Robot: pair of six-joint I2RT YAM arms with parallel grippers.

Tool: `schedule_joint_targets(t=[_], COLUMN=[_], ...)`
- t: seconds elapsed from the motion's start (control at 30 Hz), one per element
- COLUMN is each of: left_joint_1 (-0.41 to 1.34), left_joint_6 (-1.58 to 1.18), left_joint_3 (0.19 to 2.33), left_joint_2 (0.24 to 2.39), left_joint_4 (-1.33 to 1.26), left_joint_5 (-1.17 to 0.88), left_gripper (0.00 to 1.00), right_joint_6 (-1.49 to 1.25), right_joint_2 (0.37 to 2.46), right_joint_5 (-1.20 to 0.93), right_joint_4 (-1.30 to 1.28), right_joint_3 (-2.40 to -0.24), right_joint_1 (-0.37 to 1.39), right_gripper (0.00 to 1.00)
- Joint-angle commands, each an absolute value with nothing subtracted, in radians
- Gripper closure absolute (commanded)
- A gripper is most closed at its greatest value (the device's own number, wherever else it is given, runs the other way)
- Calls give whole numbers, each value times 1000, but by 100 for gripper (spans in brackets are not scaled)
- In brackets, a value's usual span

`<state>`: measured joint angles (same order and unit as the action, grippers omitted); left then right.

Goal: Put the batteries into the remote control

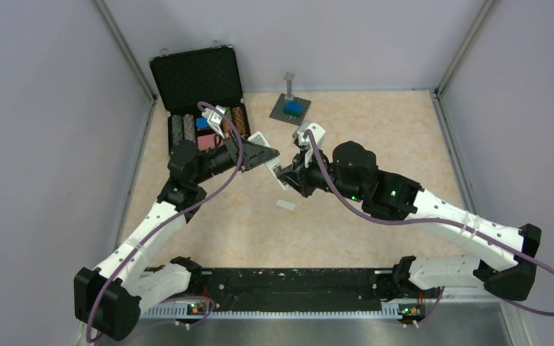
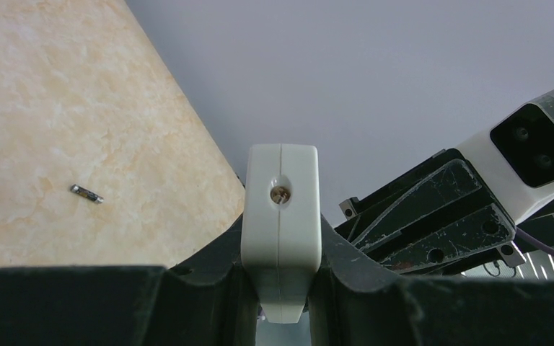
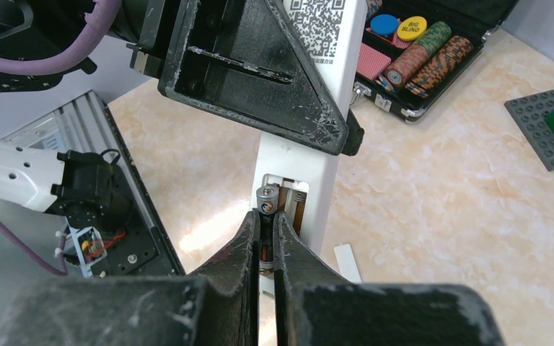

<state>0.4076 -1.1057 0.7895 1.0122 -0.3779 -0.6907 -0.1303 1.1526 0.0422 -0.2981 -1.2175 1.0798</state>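
The white remote control (image 3: pixel 299 162) is held off the table, my left gripper (image 2: pixel 281 249) shut across its body; its end (image 2: pixel 281 194) sticks up between the fingers. The back faces my right wrist camera, with the battery compartment (image 3: pixel 288 198) open. My right gripper (image 3: pixel 267 223) is shut on one battery (image 3: pixel 267 200), a dark cell with a silver tip, which lies in the compartment's left slot. A second battery (image 2: pixel 86 193) lies loose on the table. From above, the left gripper (image 1: pixel 256 155) and right gripper (image 1: pixel 286 173) meet at the remote control (image 1: pixel 259 138).
The small white cover plate (image 3: pixel 346 261) lies on the table below the remote, also in the top view (image 1: pixel 286 205). An open black poker chip case (image 1: pixel 202 94) stands at the back left. A grey brick plate (image 1: pixel 291 108) with a blue brick lies at the back centre.
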Motion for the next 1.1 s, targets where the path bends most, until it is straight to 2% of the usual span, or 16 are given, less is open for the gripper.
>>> schedule_joint_targets(t=[0.0,0.3,0.57,0.83,1.07], left_joint_1=[407,407,408,408,407], left_joint_6=[-1134,-1132,-1131,-1125,-1117], left_joint_3=[832,821,818,815,821], left_joint_2=[1002,1006,1006,1006,1010], left_joint_4=[-433,-447,-450,-446,-437], left_joint_5=[-669,-689,-698,-696,-700], left_gripper=[100,100,100,100,100], right_joint_6=[-119,-140,-143,-154,-178], right_joint_2=[1138,1166,1179,1169,1115], right_joint_5=[19,47,47,56,68], right_joint_4=[-338,-326,-329,-330,-301], right_joint_3=[-1213,-1239,-1249,-1256,-1250], right_joint_1=[1095,1095,1095,1095,1094], right_gripper=[100,94,83,77,59])
